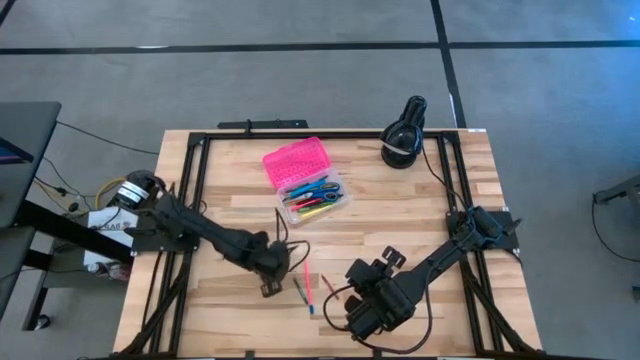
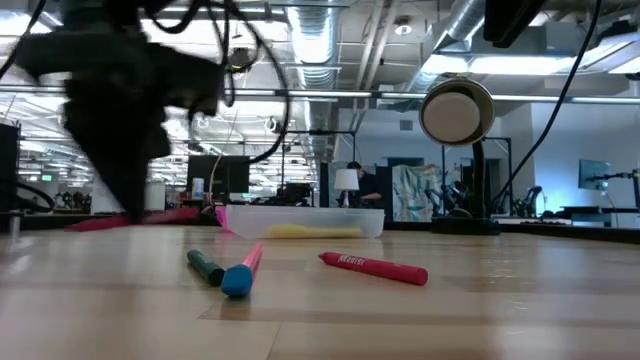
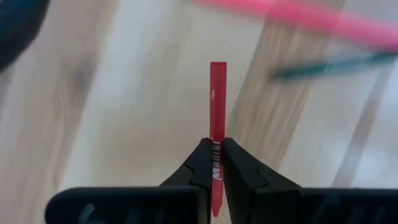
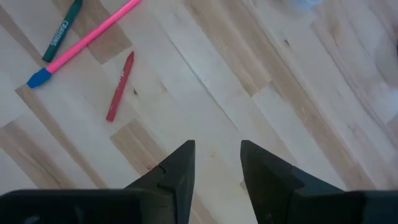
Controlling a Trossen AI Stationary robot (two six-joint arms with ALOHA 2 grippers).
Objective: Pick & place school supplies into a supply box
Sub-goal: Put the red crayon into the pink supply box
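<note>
The supply box lies open at mid-table, its pink lid on the far side and its clear base holding several pens and blue-handled scissors. A pink pen with a blue cap, a green crayon and a red crayon lie flat on the table nearer the front. My left gripper is just left of them, shut on another red crayon. My right gripper hovers open to their right, touching nothing. In the low view the left gripper is a dark blur. My left gripper pinches the red crayon between its two fingers, on the printed label part towards the crayon's pointed end. The crayon lies along the fingers, and its blunt end sticks straight out ahead of them. Whether it is clear of the table, I cannot tell.
A black round device on a stand sits at the far right of the table. A black frame rail runs along the left, right and far sides. Bare wood lies between the box and my right arm.
</note>
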